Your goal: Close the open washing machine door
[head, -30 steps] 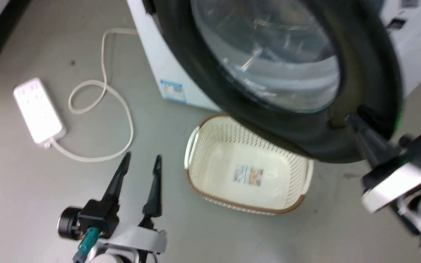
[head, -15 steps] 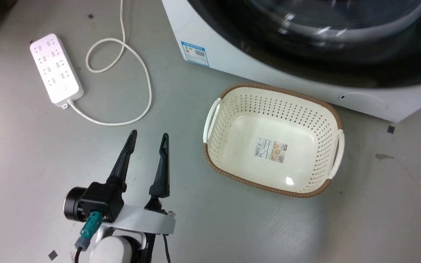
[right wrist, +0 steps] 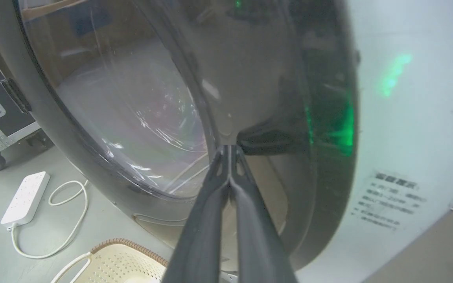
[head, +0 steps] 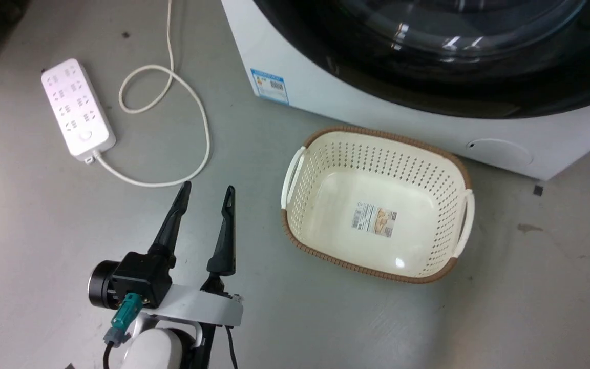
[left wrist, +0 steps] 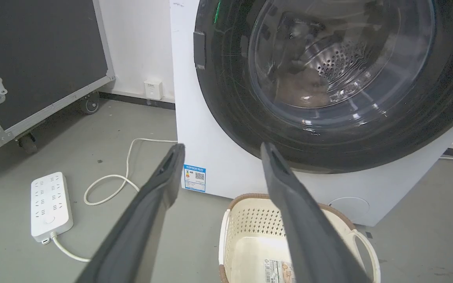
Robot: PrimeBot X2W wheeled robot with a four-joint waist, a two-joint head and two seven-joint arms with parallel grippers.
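The washing machine (head: 320,102) is a big white front-loader across the top of the head view. Its round glossy black door (head: 377,82) lies flat against the front, and the steel drum shows through the glass window (left wrist: 328,59). My right gripper (right wrist: 229,147) is shut with nothing in it. Its joined tips touch the door's (right wrist: 132,98) black ring beside a dark recess near the ring's right edge. My left gripper (head: 208,187) hangs open over the floor at the lower left, well short of the machine (left wrist: 187,98), with nothing between its fingers (left wrist: 159,188).
A cream perforated basket (head: 392,134) with a brown rim stands on the floor just in front of the machine. A white power strip (head: 77,107) and its looped cable (head: 192,102) lie on the grey floor to the left. A black wheeled case (left wrist: 34,59) stands farther left.
One second ago the door stood swung out with my right gripper at its rim; now it lies against the machine front. The head camera shifted and the right gripper left its view.
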